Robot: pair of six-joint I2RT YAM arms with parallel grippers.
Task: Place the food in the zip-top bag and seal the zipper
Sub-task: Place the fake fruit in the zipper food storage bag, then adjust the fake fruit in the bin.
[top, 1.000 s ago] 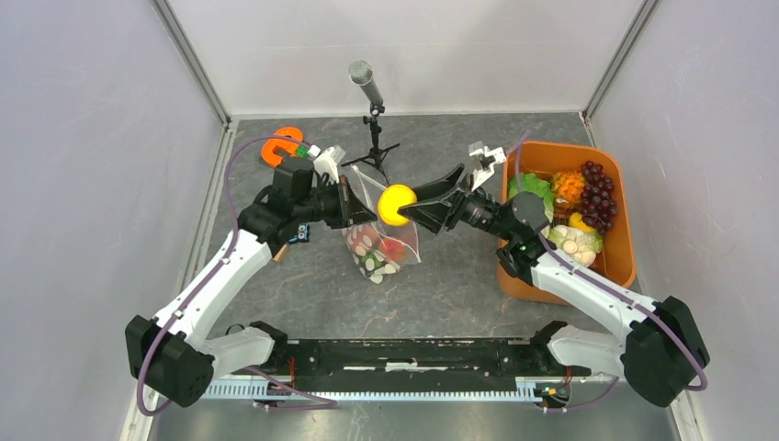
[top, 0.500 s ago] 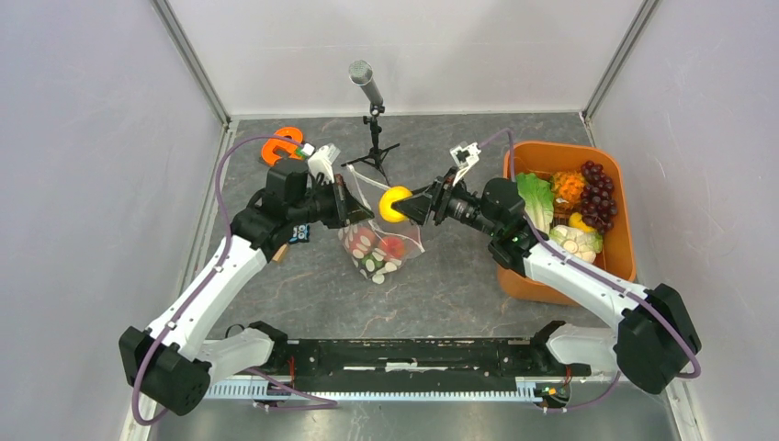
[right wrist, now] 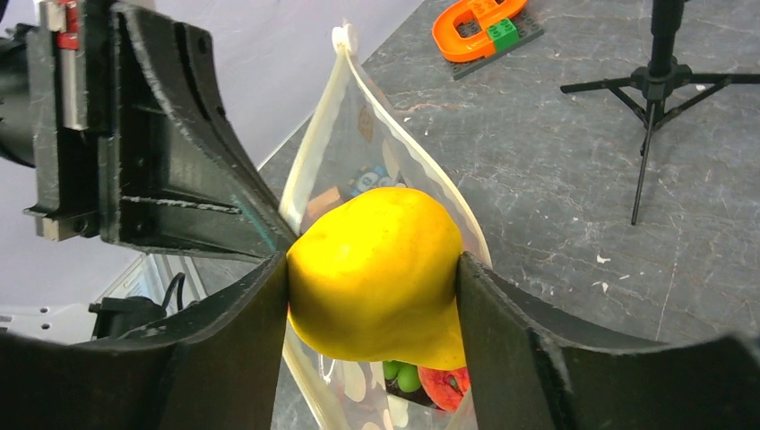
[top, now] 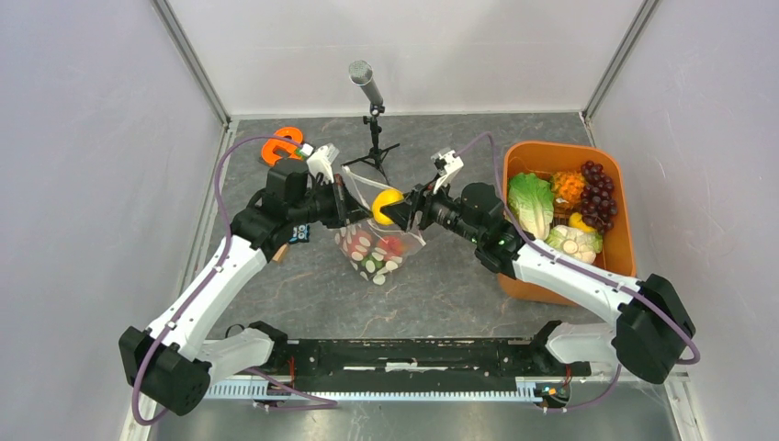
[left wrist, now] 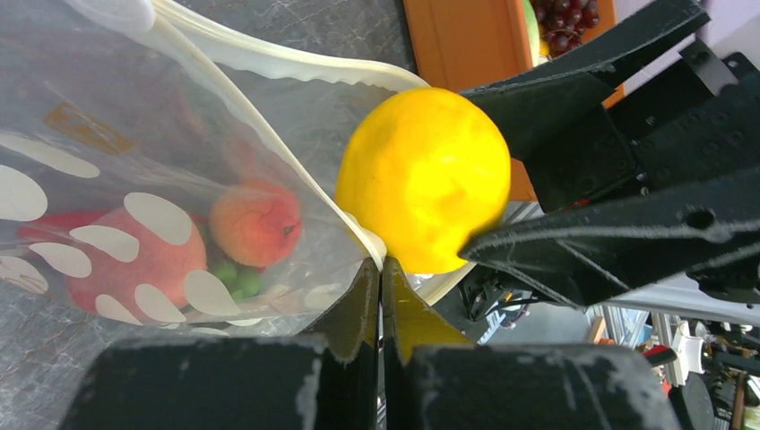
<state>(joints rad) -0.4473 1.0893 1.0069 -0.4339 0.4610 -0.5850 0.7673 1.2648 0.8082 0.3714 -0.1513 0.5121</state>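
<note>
The clear dotted zip-top bag (top: 377, 246) hangs open at mid-table, with red and green toy food inside (left wrist: 255, 224). My left gripper (top: 344, 202) is shut on the bag's mouth edge, pinching the whitish zipper strip (left wrist: 269, 61) at its near lip (left wrist: 375, 269). My right gripper (top: 397, 209) is shut on a yellow toy mango (top: 387, 205), holding it right at the bag's mouth. In the right wrist view the mango (right wrist: 376, 269) sits between both fingers (right wrist: 224, 358), over the open mouth (right wrist: 314, 161). The mango also shows in the left wrist view (left wrist: 423, 179).
An orange tub (top: 617, 253) at the right holds green lettuce (top: 531, 202), purple grapes (top: 597, 191), an orange pineapple (top: 569, 187) and other food. A microphone on a tripod (top: 372, 119) stands behind the bag. An orange toy piece (top: 283, 145) lies at back left.
My right gripper has lowered the yellow mango at the bag's mouth. The left gripper has kept holding the bag edge, shifting only slightly.
</note>
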